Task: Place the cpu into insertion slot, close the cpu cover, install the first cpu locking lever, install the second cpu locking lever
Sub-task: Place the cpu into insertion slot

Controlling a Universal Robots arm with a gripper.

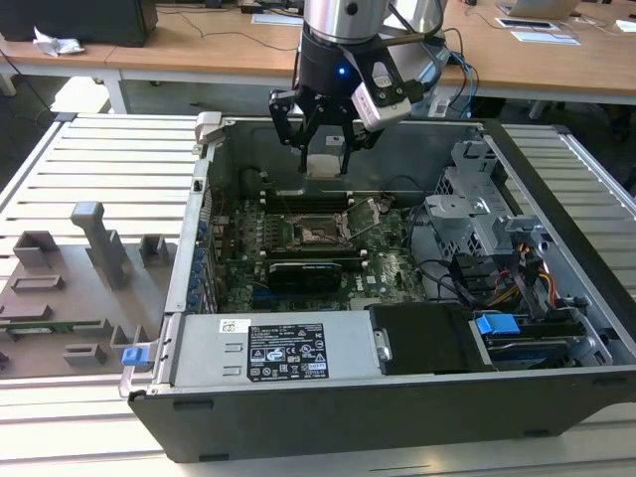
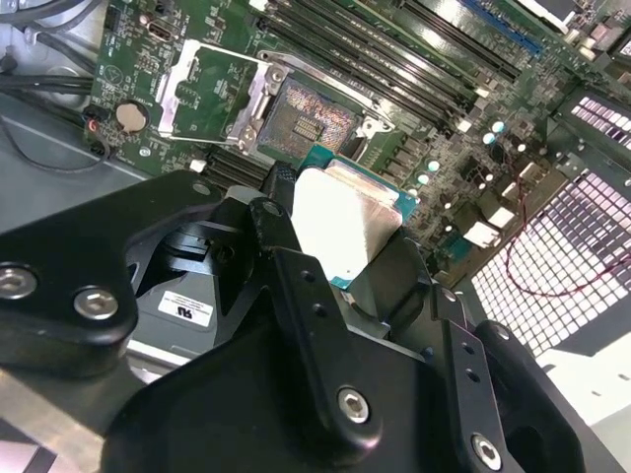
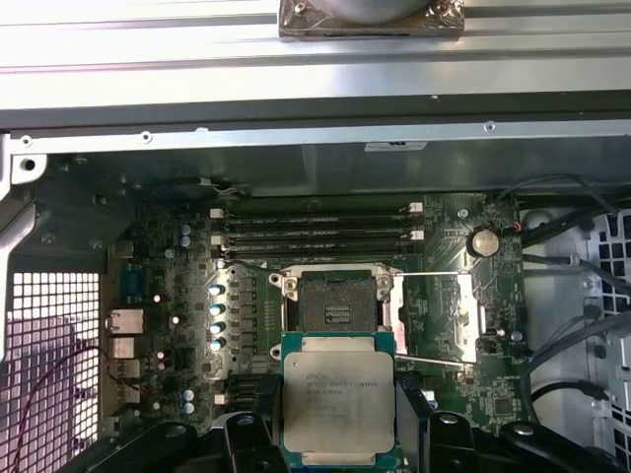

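Observation:
My gripper (image 1: 325, 159) hangs above the open computer case, shut on the cpu (image 1: 325, 165). The cpu (image 3: 338, 399) is a flat square chip with a silver top, held by its two opposite edges between the black fingers (image 3: 258, 419). It is in the air, short of the insertion slot (image 3: 337, 304) and apart from it. The slot (image 2: 311, 116) lies bare, its contact field showing. The cpu cover (image 3: 478, 310) is swung open and stands raised beside the slot (image 1: 320, 233). In the second wrist view the cover (image 2: 170, 99) lies beyond the held cpu (image 2: 345, 222). Two thin locking levers (image 3: 434, 274) stand unhooked.
Memory slots (image 3: 315, 229) run along the far side of the socket. A power supply (image 1: 268, 353) and a black box fill the case's near side, and a metal drive cage (image 1: 477, 219) stands at the exterior view's right. Grey fixtures (image 1: 70, 288) sit outside the case at that view's left.

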